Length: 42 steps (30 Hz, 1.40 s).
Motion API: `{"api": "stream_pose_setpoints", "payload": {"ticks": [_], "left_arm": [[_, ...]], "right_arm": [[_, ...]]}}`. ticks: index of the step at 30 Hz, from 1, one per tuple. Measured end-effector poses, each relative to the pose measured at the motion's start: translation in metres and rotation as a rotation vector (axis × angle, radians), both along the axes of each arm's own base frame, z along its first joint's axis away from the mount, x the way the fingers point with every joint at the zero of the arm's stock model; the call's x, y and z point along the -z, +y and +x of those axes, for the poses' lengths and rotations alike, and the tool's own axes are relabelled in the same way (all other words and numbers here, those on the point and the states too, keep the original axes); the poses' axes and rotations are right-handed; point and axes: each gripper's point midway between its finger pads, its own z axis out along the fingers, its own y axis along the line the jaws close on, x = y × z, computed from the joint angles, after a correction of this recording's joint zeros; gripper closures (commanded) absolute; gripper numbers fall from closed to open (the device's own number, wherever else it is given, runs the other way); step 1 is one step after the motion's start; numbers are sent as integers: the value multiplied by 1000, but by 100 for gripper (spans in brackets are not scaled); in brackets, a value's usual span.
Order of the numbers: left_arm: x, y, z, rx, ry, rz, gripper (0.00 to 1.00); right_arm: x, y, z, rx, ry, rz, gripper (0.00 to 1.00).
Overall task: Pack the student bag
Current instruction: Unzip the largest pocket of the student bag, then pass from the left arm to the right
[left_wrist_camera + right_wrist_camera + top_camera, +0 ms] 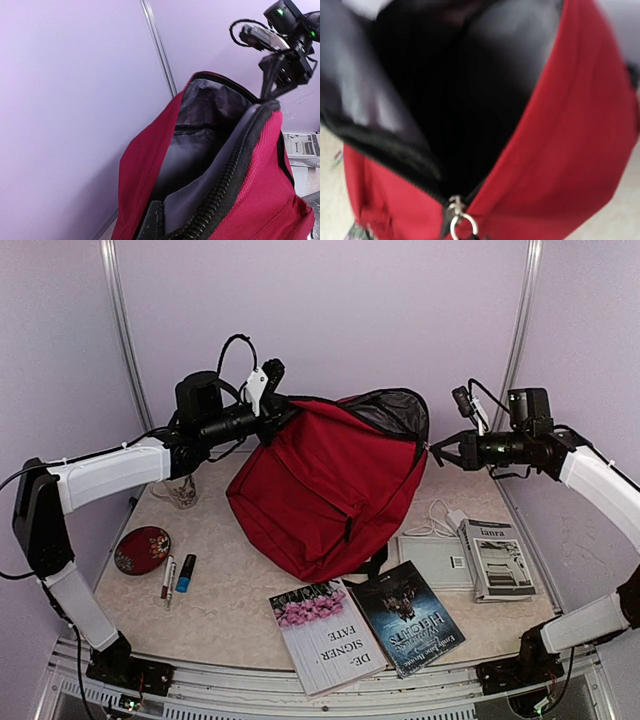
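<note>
Left gripper (277,403) pinched tight on the rim of the student bag (330,480); right gripper (438,448) clamped shut on the opposite edge, by the zipper pull (457,220); bag propped on the table (230,590), mouth stretched open; thin grips on fabric could slip and the mouth sag; a harder pull could drag it onto the books (325,635).

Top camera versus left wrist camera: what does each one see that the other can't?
Only the top view shows the floral book, the pens and the round red case. Only the left wrist view looks into the bag, as far as its grey inner pocket. Both show the red bag standing open, the right pincer at its rim, and the booklet beside it.
</note>
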Motion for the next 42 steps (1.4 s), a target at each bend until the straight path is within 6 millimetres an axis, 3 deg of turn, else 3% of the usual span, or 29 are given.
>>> {"api": "stream_pose_setpoints", "payload": {"ticks": [4,9,11,13,16,18,22,26,29,34,37,39,42], "left_arm": [[6,15,-8,-7,2,-7,100],[10,24,-29,32,4,-23,100],[9,22,-37,66,11,-28,100],[10,17,-45,101,14,-24,94],[23,5,-57,134,33,17,100],[37,0,-64,157,61,44,100],[69,-1,-71,167,123,100,100],[81,2,-68,143,85,157,100],[74,3,-54,93,51,195,100],[30,-5,-10,-9,-3,164,100],[25,-3,-7,-21,6,131,100],[27,-5,-9,-16,31,103,100],[27,-8,-8,-40,99,53,100]], "right_arm": [[-44,5,44,11,-58,20,100],[-130,24,97,-30,-201,79,100],[-156,33,103,-48,-259,96,100],[-175,41,101,-65,-308,110,100],[-180,63,86,-118,-313,126,100],[-169,80,77,-159,-288,127,100],[-115,104,60,-209,-168,96,100],[-63,95,58,-173,-60,48,100],[-39,86,58,-142,-30,36,86],[6,83,53,-114,42,54,59],[37,87,50,-108,98,61,32],[56,94,46,-112,134,67,19],[74,107,36,-129,168,64,9]]}}
